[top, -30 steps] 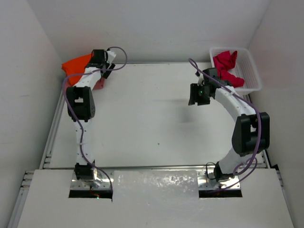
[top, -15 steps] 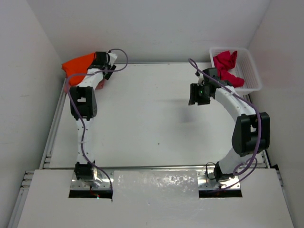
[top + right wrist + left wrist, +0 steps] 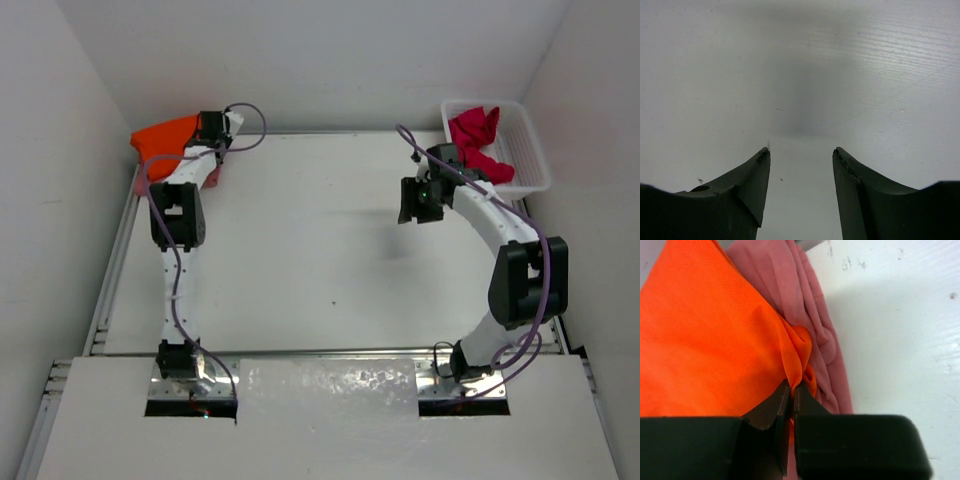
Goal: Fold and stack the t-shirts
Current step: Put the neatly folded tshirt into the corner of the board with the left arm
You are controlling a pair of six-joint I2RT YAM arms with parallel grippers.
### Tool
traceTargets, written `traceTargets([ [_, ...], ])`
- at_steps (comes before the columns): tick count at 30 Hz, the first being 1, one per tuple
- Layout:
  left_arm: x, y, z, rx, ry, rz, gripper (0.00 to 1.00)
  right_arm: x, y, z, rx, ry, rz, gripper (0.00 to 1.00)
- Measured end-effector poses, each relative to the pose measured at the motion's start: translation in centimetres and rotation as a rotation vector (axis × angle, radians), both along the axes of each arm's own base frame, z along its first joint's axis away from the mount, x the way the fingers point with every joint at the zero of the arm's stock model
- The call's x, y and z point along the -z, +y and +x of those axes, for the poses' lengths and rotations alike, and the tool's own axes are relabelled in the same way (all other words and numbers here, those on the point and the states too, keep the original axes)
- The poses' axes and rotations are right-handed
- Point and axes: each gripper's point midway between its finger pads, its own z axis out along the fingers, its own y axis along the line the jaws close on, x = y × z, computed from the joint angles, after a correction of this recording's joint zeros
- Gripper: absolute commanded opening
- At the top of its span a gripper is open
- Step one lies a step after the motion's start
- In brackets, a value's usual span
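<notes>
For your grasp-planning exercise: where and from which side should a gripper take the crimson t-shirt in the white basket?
Probably pinch the bunched peak of the crimson t-shirt, coming down from above: it lies crumpled in the white basket, whose walls block a sideways approach.

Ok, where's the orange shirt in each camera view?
Top external: orange shirt in the far left corner, at the left arm's tip.
Left wrist: fills the left half, a fold pinched in the shut left pincer.
Right wrist: not in it, only table.
Shared landmark: the pink shirt beside it, peeking out by the left arm in the top view.
</notes>
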Motion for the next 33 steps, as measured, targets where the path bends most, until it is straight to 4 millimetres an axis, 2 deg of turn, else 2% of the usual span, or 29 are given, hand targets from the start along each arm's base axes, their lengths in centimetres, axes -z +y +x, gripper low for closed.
traceTargets([
  [3, 0.1, -0.4, -0.4, 0.015, -0.006, -0.038, 0.0, -0.1, -0.1, 0.0, -0.001, -0.002, -0.004, 0.52],
  [5, -0.1, -0.7, -1.4, 0.033, 0.006, -0.06, 0.0, -0.3, -0.1, -0.1, -0.002, -0.005, -0.004, 0.52],
  [11, -3.3, -1.3, -3.2, 0.101, 0.015, -0.054, 0.0, -0.5, -0.1, -0.1, -0.002, -0.01, -0.003, 0.52],
  [15, -4.5, -1.5, -5.1, 0.132, 0.039, -0.039, 0.0, -0.5, -0.1, -0.2, -0.002, -0.008, -0.003, 0.52],
  [21, -4.3, -1.5, -6.4, 0.147, 0.081, -0.036, 0.0, -0.7, -0.1, -0.1, -0.001, -0.01, -0.002, 0.52],
  [23, -4.0, -1.5, -6.7, 0.15, 0.098, -0.035, 0.04, -0.7, -0.1, -0.1, -0.002, -0.012, -0.002, 0.52],
  [26, -3.5, -1.5, -7.5, 0.158, 0.139, -0.03, 0.28, -0.7, -0.1, -0.1, -0.002, -0.008, -0.002, 0.53],
  [27, -3.2, -1.5, -7.8, 0.165, 0.156, -0.027, 0.48, -0.7, -0.1, -0.2, -0.002, -0.006, -0.003, 0.53],
  [28, -3.0, -1.5, -8.1, 0.173, 0.173, -0.024, 0.63, -0.7, -0.1, -0.2, -0.002, -0.004, -0.003, 0.54],
  [30, -2.5, -1.7, -8.8, 0.186, 0.211, -0.03, 1.0, -0.7, -0.1, -0.3, -0.002, -0.003, -0.003, 0.55],
  [33, -1.9, -2.1, -10.0, 0.207, 0.266, -0.066, 1.0, -0.8, -0.1, -0.2, -0.002, -0.006, -0.002, 0.56],
])
